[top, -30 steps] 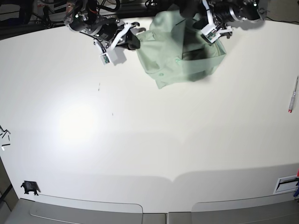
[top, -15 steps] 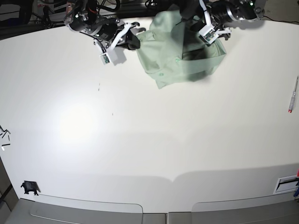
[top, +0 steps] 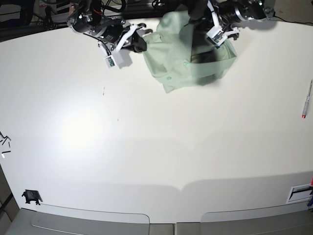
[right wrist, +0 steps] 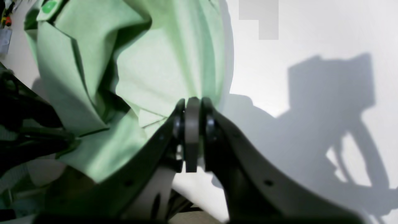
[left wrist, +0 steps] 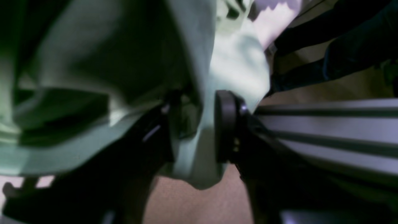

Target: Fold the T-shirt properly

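The T-shirt lies bunched at the table's far edge, between my hands. My right hand pinches its left edge; my left hand, half-wide, straddles a fold at its far right corner without clamping it.

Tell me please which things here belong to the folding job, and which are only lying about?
Belong to the job:
- T-shirt, bunched at the table's far edge
- right gripper, pinching the shirt's edge
- left gripper, cloth between its fingers

Only lying about:
- small screwdriver
- small black clip
- small dark bits at the table edge
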